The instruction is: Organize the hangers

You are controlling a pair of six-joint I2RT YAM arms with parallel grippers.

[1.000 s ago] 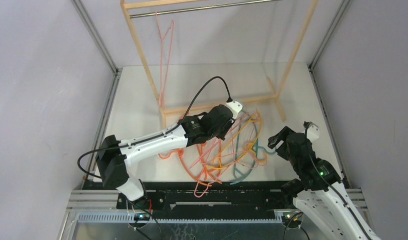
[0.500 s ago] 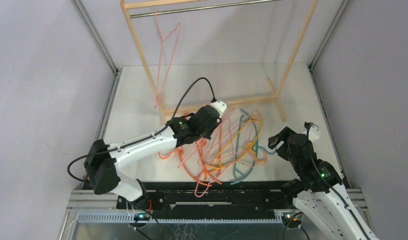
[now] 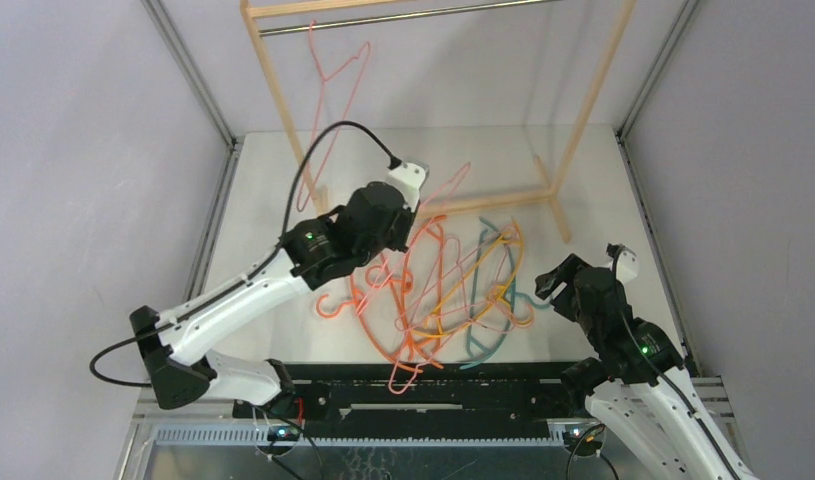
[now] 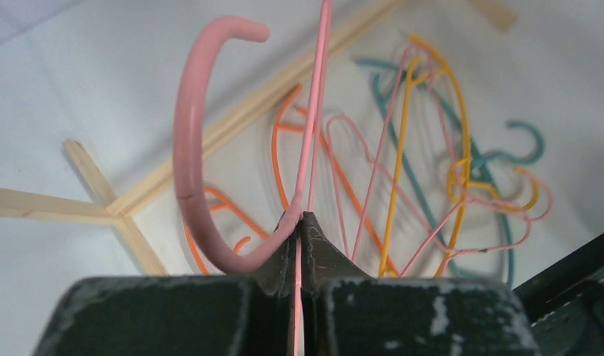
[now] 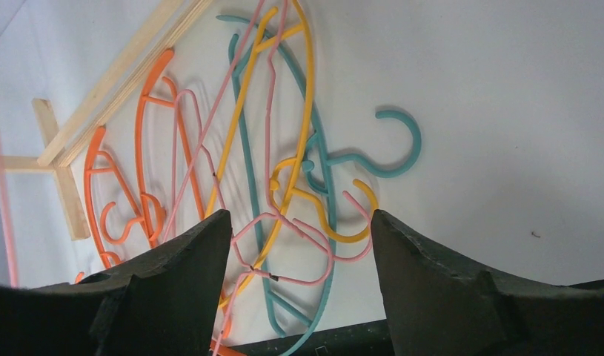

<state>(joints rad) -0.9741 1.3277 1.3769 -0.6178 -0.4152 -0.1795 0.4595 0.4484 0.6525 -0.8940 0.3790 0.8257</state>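
A tangle of pink, orange, yellow-orange and teal hangers lies on the white table. My left gripper is raised over the pile's back left and is shut on a pale pink hanger. In the left wrist view the jaws pinch its wire just below the hook. Another pink hanger hangs from the rack's metal rod. My right gripper is open and empty, to the right of the pile. In the right wrist view it hovers above the teal hanger and the yellow-orange hanger.
The wooden-framed rack stands at the back, and its base bar runs just behind the pile. Metal frame posts and grey walls close in both sides. A black rail borders the near table edge.
My left arm has lifted and drawn back to the left, pulling the pink hanger up out of the pile. The pink hanger on the rod has swung. The right arm has not moved.
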